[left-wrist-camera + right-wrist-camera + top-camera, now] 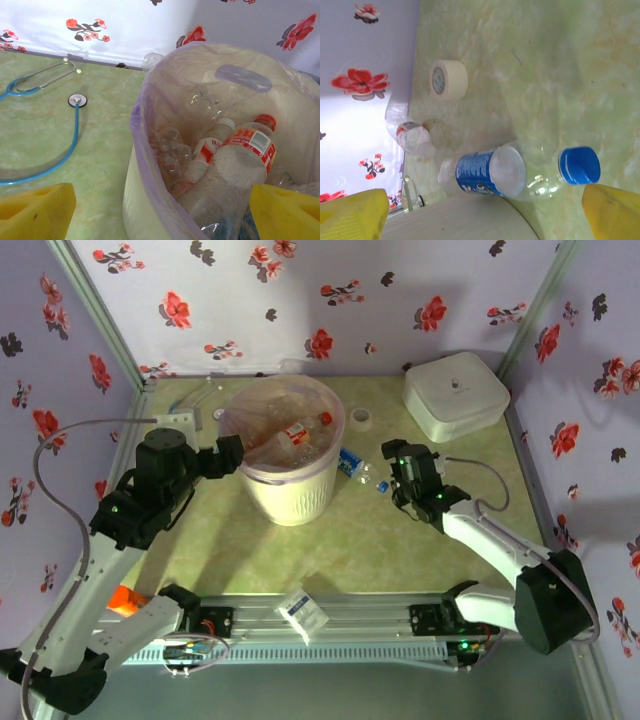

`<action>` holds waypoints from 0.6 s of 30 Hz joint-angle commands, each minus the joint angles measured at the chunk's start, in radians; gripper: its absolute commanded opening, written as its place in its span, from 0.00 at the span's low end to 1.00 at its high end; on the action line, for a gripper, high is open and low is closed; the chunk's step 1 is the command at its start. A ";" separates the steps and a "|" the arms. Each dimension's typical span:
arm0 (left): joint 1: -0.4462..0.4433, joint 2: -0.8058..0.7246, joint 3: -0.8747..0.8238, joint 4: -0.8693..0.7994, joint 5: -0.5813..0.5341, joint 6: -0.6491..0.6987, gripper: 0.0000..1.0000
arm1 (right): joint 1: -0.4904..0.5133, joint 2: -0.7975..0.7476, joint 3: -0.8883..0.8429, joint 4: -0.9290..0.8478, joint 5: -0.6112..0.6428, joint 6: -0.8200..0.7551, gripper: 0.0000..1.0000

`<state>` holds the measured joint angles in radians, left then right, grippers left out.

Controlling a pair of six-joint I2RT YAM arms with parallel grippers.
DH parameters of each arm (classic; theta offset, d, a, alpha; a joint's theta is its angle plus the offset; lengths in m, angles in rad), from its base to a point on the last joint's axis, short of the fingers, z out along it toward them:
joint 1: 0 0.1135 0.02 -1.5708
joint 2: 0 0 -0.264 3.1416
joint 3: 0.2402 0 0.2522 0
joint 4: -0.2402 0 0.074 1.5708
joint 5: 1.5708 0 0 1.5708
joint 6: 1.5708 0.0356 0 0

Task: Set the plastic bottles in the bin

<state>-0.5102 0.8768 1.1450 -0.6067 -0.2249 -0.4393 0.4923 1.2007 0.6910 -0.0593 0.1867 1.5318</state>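
Left gripper (230, 453) hangs at the near rim of the bin (292, 498), jaws spread wide, nothing between them. Its yellow pads (35, 210) frame the bin mouth in the wrist view. My reading: that is a release pose over the opening.

- Several plastic bottles lie inside the pinkish liner. A red-label bottle (245, 155) with a red cap is on top, leaning on the others.
- Right gripper (392, 472) is low over the table, right of the bin, also wide open and empty.
- A blue-label bottle (485, 172) lies on its side just beside the bin wall, blue cap toward the right gripper, so it looks like the next pick.
- Another small bottle (412, 137) sits farther back by the wall, near a tape roll (449, 79).
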 commanded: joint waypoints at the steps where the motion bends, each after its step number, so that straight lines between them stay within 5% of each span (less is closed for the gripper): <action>1: 0.009 -0.012 -0.002 -0.001 -0.008 0.002 0.91 | 0.023 0.027 0.002 0.045 0.040 0.039 1.00; 8: 0.009 0.001 -0.008 0.018 -0.007 -0.002 0.91 | 0.034 0.235 0.237 -0.170 -0.070 0.004 0.99; 12: 0.009 -0.001 -0.011 0.015 -0.015 0.004 0.91 | 0.050 0.323 0.240 -0.117 -0.102 0.142 0.99; 18: 0.011 -0.013 -0.024 0.008 -0.031 0.012 0.91 | 0.103 0.342 0.227 -0.092 0.042 0.284 0.94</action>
<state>-0.5102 0.8768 1.1336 -0.6052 -0.2287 -0.4389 0.5770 1.5440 0.9154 -0.1371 0.1406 1.7145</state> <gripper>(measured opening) 0.912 0.943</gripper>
